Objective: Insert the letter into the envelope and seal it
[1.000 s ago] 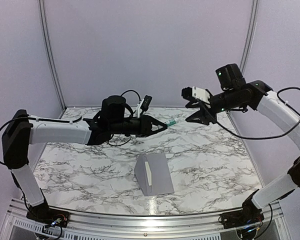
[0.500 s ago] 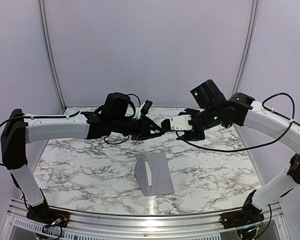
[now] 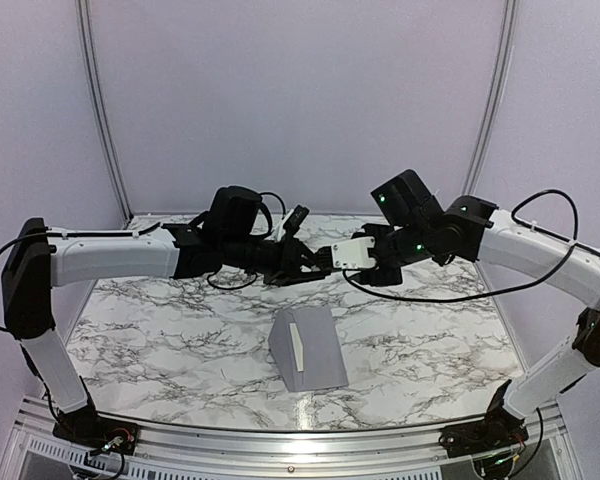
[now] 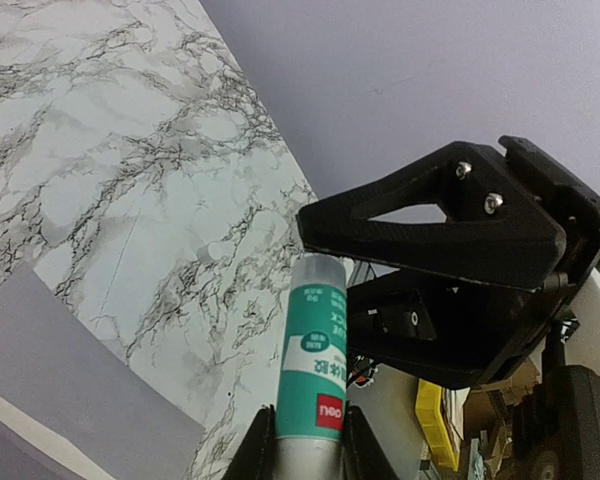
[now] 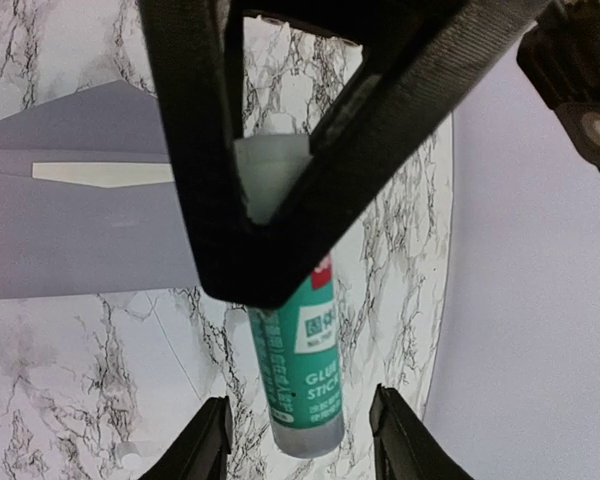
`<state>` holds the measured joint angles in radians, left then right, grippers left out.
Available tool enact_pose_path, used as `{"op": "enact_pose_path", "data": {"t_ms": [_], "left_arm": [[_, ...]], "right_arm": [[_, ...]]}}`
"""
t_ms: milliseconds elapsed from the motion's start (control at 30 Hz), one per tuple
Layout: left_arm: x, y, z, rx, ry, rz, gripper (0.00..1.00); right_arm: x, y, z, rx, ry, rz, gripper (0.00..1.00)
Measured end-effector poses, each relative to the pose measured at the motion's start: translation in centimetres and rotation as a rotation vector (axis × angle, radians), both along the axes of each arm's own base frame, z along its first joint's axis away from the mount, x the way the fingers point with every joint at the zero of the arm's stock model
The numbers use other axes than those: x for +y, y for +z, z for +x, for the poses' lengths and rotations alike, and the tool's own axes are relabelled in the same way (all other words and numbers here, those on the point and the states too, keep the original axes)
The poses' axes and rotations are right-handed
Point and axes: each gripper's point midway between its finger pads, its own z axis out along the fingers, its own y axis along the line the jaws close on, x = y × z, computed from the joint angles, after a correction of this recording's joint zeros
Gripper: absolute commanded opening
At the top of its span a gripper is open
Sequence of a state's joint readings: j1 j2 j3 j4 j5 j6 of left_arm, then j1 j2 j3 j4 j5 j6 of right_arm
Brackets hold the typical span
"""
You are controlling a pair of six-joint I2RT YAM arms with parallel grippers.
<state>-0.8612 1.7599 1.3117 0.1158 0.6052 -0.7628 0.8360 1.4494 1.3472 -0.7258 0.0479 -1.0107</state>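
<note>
My left gripper (image 3: pixel 310 262) is shut on a green-and-white glue stick (image 4: pixel 315 350) and holds it high above the table; its jaws (image 4: pixel 310 435) clamp the tube's base. My right gripper (image 5: pixel 302 425) is open, its fingers (image 4: pixel 430 215) on either side of the tube's capped end (image 5: pixel 302 380) without touching it. One left finger (image 5: pixel 195 200) covers part of the tube in the right wrist view. The grey envelope (image 3: pixel 313 352) lies below on the table with its flap open. A narrow off-white strip (image 3: pixel 296 345), seemingly the letter's edge, shows at its mouth (image 5: pixel 100 173).
The marble table (image 3: pixel 430 330) ends at a metal rail (image 3: pixel 300 440) at the near edge. Plain walls with metal posts (image 3: pixel 100 110) enclose the back and sides. Both arms meet in mid-air over the table's far middle.
My right arm has swung left and turned toward the left gripper, bringing its open jaws around the glue stick's end. The left arm has shifted only slightly.
</note>
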Motion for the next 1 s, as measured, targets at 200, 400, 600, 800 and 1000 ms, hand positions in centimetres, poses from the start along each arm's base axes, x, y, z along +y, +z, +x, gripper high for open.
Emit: {"op": "enact_pose_path", "data": {"t_ms": [200,400,600,800,1000], "left_arm": [[-0.1,0.3,-0.2,0.007,-0.012,-0.012,0.01],[-0.1,0.2,-0.2,0.011,-0.012,-0.011,0.21],[0.2,0.7,0.6,-0.053,0.027,-0.007,0.42],[2.5,5.3,0.9,-0.331,0.163,-0.058,0.54],[4.0,9.7,-1.0,-0.626,0.285,-0.221,0.57]], "right_arm": [[0.1,-0.8,0.1,0.01,-0.005,-0.006,0.2],[0.2,-1.1,0.2,0.017,-0.017,-0.002,0.09],[0.4,-1.1,0.2,0.063,-0.064,0.056,0.05],[-0.2,-0.4,1.4,0.28,-0.167,0.277,0.04],[-0.6,2.3,2.5,0.554,-0.214,0.571,0.05]]}}
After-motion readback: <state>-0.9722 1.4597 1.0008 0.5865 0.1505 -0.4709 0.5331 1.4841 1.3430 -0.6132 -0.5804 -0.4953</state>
